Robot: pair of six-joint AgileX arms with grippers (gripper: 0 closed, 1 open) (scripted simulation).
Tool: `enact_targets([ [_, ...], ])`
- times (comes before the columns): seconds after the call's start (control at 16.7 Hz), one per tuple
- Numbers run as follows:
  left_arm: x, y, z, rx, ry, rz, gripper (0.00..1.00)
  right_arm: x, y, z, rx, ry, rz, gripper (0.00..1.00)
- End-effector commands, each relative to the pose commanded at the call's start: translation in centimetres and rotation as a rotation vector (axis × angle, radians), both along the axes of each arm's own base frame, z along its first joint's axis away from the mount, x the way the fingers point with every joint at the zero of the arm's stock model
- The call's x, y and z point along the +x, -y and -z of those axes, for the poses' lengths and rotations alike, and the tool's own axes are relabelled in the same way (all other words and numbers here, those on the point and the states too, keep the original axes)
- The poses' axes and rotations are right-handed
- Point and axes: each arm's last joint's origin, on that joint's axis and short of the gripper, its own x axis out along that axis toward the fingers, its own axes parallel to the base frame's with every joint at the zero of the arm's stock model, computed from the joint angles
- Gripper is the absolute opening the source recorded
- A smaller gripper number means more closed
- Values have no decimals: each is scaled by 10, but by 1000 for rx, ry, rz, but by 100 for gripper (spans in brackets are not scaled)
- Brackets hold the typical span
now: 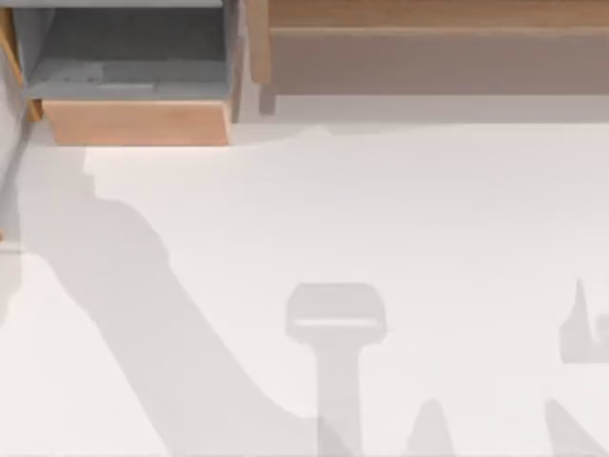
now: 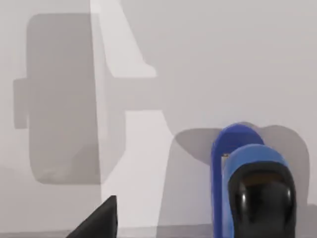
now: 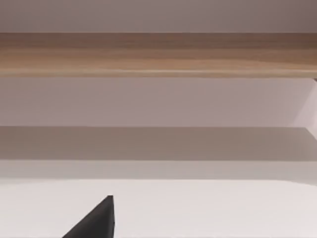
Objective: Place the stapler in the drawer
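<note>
While stapler [image 2: 247, 183] lies near, left hand low

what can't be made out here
- Stapler: left wrist view, cut off by the frame edge, so its full length is hidden.
- Drawer: top view, its back is cut off by the frame edge.
- Both tools: one dark finger tip each; open or shut unclear.

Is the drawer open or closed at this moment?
Open. In the top view the drawer is pulled out at the table's far left, its tan front forward and its grey floor and inner walls exposed from above.
</note>
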Motion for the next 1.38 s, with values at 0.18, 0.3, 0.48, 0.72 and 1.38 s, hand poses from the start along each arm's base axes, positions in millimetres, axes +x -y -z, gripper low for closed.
enact_targets([
  [0.18,-4,-6,-26,25,206,62,100,0,0,0,0,0,0,100],
  [0.3,-12,-18,-41,70,363,110,100,0,0,0,0,0,0,100],
  [0.48,-36,-48,-56,208,586,186,100,0,0,0,0,0,0,100],
  [0.72,-89,-94,-60,526,804,290,100,0,0,0,0,0,0,100],
  [1.38,-217,-73,30,1306,888,682,100,0,0,0,0,0,0,100],
])
